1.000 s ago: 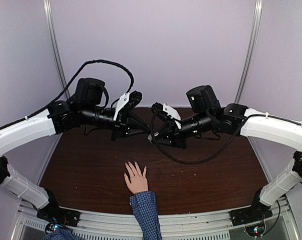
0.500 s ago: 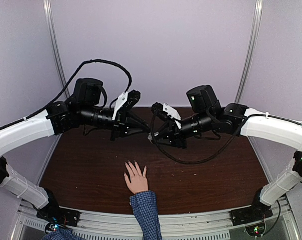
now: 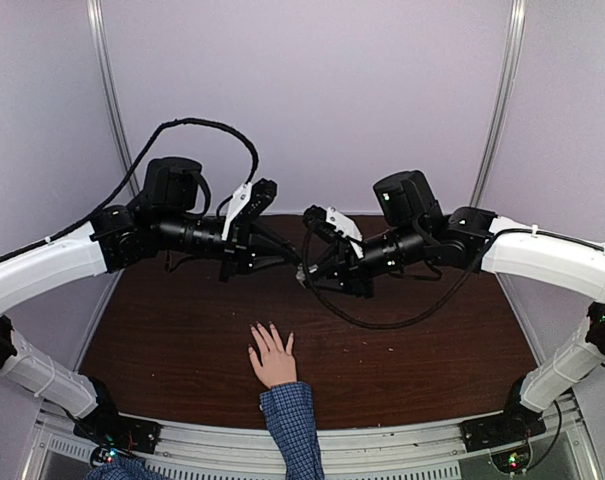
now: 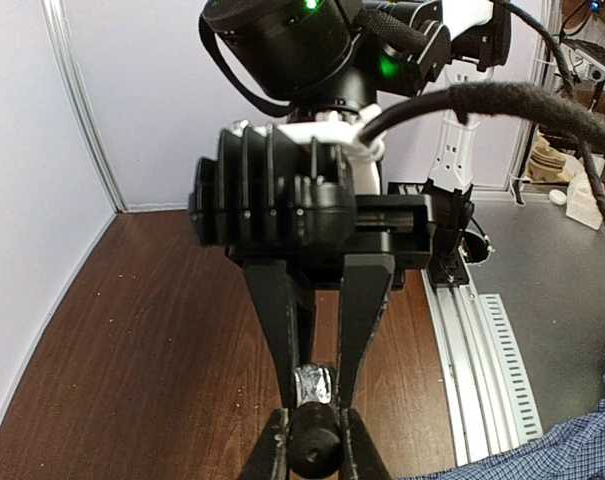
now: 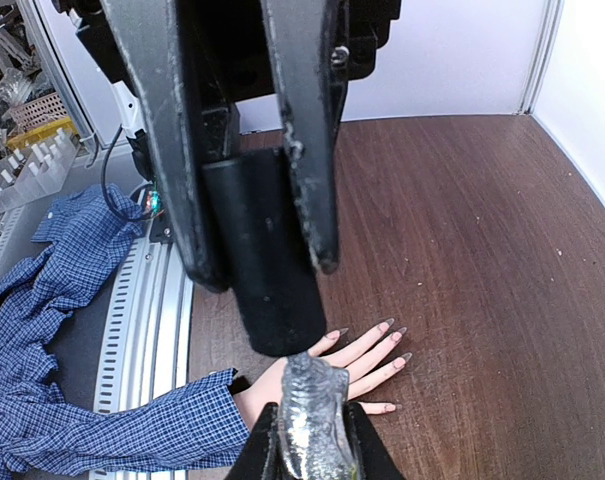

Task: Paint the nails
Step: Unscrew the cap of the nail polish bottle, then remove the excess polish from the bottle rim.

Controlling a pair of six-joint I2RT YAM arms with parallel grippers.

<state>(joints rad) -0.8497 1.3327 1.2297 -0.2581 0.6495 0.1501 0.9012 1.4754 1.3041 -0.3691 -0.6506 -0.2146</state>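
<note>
A light-skinned hand (image 3: 273,360) with a blue checked cuff (image 3: 290,410) lies flat on the brown table (image 3: 162,340), fingers spread. The nails (image 5: 385,326) show dark greyish mauve in the right wrist view. Above the hand my two grippers meet tip to tip. My left gripper (image 4: 315,450) is shut on the polish bottle's black cap (image 4: 315,440). The right gripper (image 5: 314,445) is shut on the silvery glass bottle (image 5: 312,415), which touches the cap (image 5: 267,260). Whether a brush is out is hidden.
Grey side walls (image 3: 42,150) and a back wall (image 3: 312,100) enclose the table. A metal rail (image 3: 382,440) runs along the near edge. A black cable (image 3: 382,320) droops under the right arm. The person's sleeve (image 5: 102,430) lies across the rail.
The left arm has drawn back slightly to the left. The right arm and the hand on the table have not moved.
</note>
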